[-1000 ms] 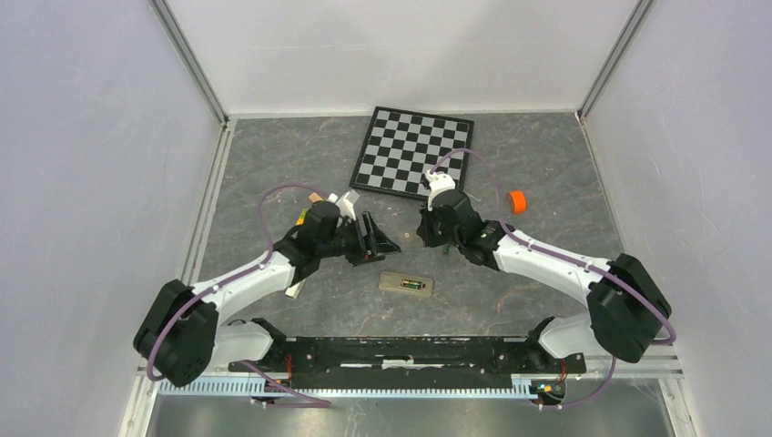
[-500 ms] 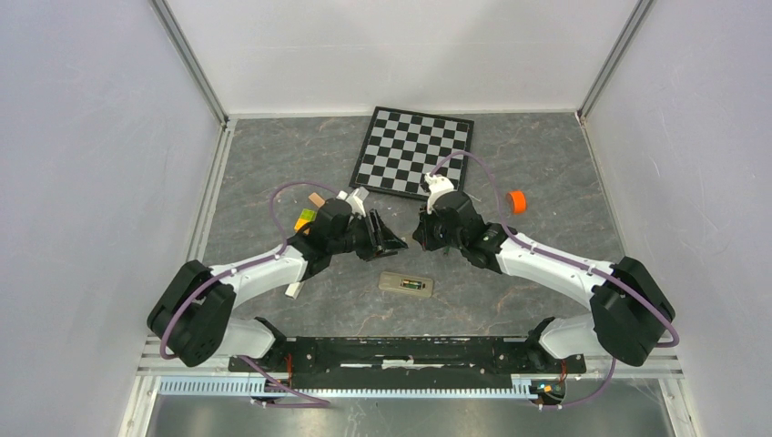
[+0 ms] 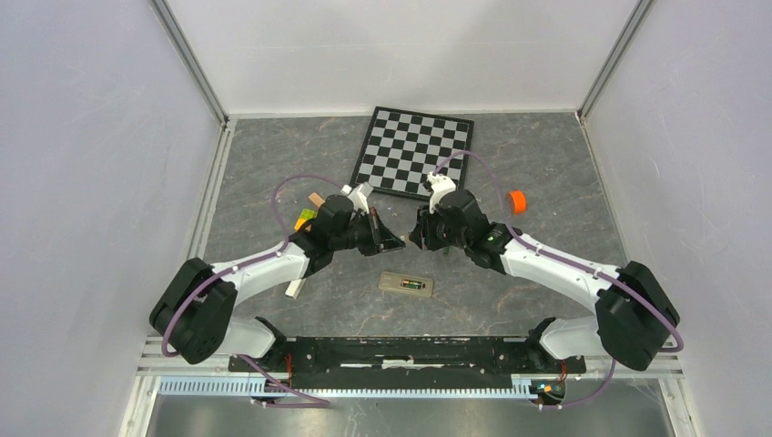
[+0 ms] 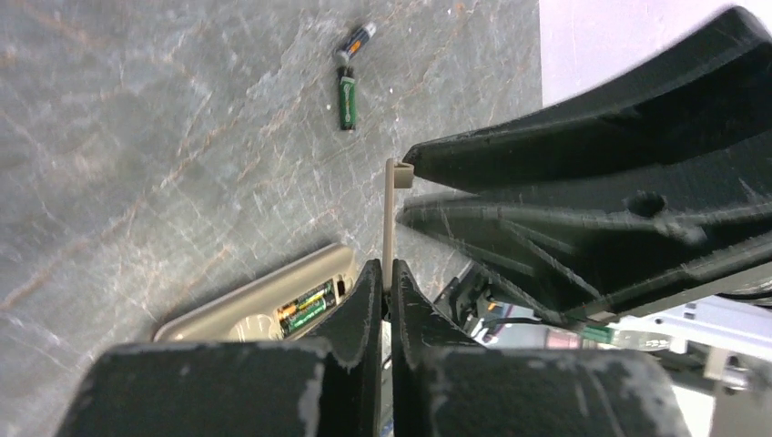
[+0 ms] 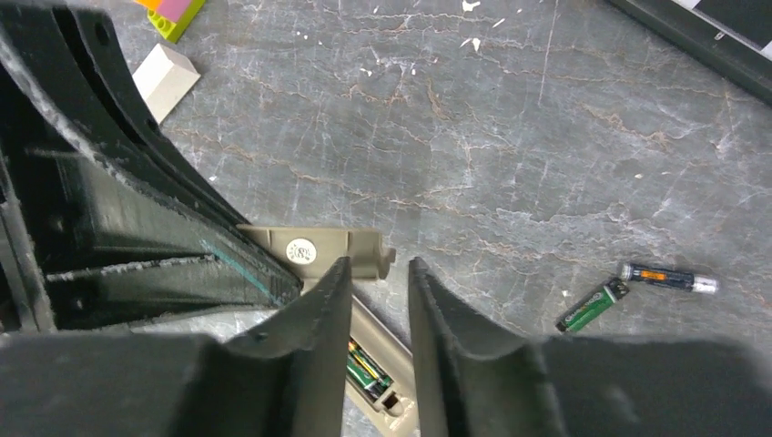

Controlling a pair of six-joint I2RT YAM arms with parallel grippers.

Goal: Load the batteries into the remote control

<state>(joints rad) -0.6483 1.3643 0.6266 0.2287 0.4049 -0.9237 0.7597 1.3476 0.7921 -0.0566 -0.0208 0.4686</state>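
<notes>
Two loose batteries (image 5: 592, 305), one remote control (image 3: 406, 284), one cover (image 4: 390, 218) in left claw (image 4: 387, 273)

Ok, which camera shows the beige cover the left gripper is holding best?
Right wrist: the beige cover faces the lens, with its round sticker and end tab visible. Left wrist shows it only edge-on, pinched in the shut left gripper. In the top external view it is only a tiny speck.

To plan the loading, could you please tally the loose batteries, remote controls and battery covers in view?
loose batteries: 2
remote control: 1
battery cover: 1
Total: 4
</notes>
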